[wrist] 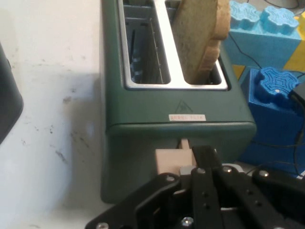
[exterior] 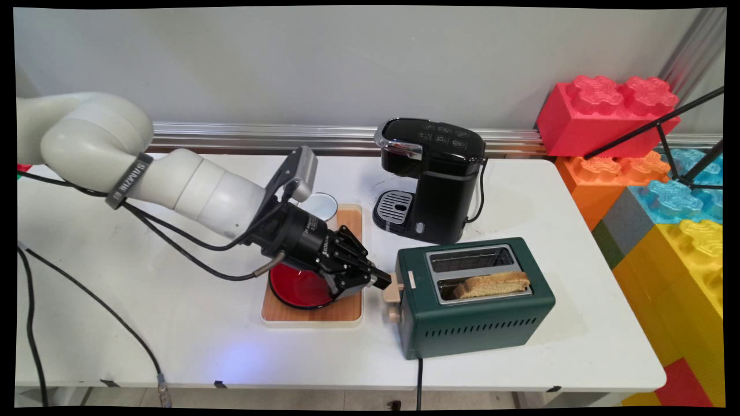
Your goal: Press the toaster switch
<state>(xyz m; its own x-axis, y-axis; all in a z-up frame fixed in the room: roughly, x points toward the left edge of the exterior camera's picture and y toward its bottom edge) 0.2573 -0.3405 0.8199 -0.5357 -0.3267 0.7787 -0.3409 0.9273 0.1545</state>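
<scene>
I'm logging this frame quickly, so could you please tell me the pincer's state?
Pincer: fingers together, at the toaster's beige lever, gripping nothing visible.

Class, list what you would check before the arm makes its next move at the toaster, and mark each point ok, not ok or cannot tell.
1. Hand at the beige lever on the green toaster: ok.
2. Bread slice sits in the near slot, sticking out above it: ok.
3. Far slot is empty: ok.
4. Lever already pressed down: cannot tell.
5. Red bowl on the wooden tray lies under the hand, clear of the lever: ok.
6. Toaster cord plugged in: cannot tell.
</scene>
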